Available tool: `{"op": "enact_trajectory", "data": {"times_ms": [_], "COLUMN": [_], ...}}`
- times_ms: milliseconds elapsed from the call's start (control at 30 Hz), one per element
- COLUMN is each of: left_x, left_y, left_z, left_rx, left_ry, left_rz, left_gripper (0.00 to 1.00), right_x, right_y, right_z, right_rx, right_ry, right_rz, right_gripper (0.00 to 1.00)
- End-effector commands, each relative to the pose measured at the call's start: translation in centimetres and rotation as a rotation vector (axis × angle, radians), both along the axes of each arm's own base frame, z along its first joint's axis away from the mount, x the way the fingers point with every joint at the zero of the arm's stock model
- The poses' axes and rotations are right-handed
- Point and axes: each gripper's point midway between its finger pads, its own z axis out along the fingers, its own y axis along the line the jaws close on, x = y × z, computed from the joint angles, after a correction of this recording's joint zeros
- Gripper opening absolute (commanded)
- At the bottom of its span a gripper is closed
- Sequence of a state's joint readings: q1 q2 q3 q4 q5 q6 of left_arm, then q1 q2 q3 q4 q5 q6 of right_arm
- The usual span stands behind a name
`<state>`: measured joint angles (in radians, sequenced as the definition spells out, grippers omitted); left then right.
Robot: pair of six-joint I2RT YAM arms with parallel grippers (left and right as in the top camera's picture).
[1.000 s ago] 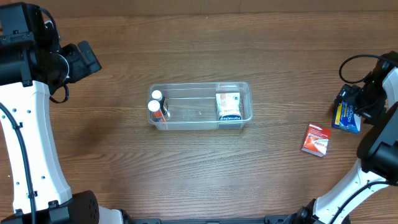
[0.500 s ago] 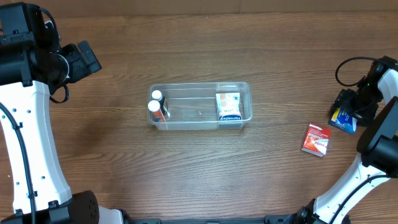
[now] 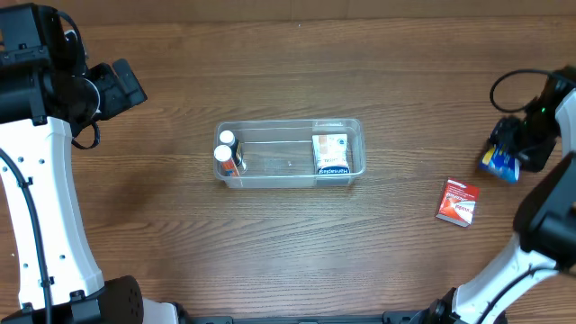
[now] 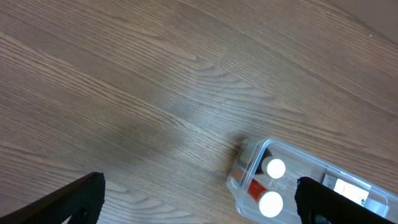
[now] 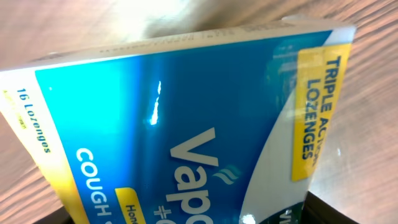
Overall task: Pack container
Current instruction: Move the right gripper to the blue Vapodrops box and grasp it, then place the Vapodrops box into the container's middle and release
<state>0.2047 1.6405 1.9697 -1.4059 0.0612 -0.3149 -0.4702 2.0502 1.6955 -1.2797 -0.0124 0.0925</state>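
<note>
Blue lozenge box pinched by the right end effector, well apart from the container.
Only the right wrist view reads the box's print, with the fingers almost hidden. Overhead shows the container mid-surface, white-capped tubes at one end. The left end effector is spread wide, its tips cut off.

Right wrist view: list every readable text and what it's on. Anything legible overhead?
"TRIPLE ACTION LOZENGES": yellow band on the blue box.
"16 Lozenges": same box, left edge.
"Vapo": large white letters, cut off.
"COUGH": lower left, the rest is out of frame.
Overhead: print on the red box and on the white packet in the container is too small to read.
</note>
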Motion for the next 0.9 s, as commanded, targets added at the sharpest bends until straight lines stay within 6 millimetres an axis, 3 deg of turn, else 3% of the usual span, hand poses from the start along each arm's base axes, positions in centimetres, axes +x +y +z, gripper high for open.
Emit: {"op": "enact_trajectory", "data": {"times_ms": [0,67,167,233,300,433,567,667,867], "left_x": [0.2,0.2,0.2,0.2,0.2,0.2,0.2,0.2,0.2], "left_y": [0.0,0.0,0.0,0.0,0.0,0.0,0.0,0.0,0.0], "left_z": [-0.4,-0.3,-0.3,-0.3,-0.3,-0.4,-0.4,-0.4,-0.4], "left_rx": [-0.006,-0.005,-0.006,-0.006,-0.006,-0.006,-0.006,-0.006,-0.003], "left_ry": [0.006,0.004,0.004,0.004,0.004,0.007,0.007,0.008,0.007], "left_rz": [-0.008,-0.008,-0.008,-0.008,-0.008,-0.008,-0.008,-0.008,-0.015], "left_gripper": [0.99,0.99,0.99,0.99,0.99,0.99,0.99,0.99,0.99], "right_x": [2.1,1.5,0.2,-0.7,-1.5,-2.1,-2.3,-2.3,-1.9], "right_y": [4.8,8.8,16.4,21.4,26.0,34.7,40.4,43.0,44.8], "right_z": [10.5,14.6,19.5,21.1,21.4,19.9,16.2,12.1,5.6], "right_rx": [-0.032,-0.051,-0.047,-0.007,0.046,0.125,0.145,0.145,0.113], "right_ry": [-0.269,-0.352,-0.485,-0.540,-0.553,-0.558,-0.481,-0.381,-0.241], "right_rz": [0.098,0.191,0.370,0.457,0.528,0.651,0.694,0.689,0.678], "right_gripper": [0.72,0.72,0.72,0.72,0.72,0.72,0.72,0.72,0.73]}}
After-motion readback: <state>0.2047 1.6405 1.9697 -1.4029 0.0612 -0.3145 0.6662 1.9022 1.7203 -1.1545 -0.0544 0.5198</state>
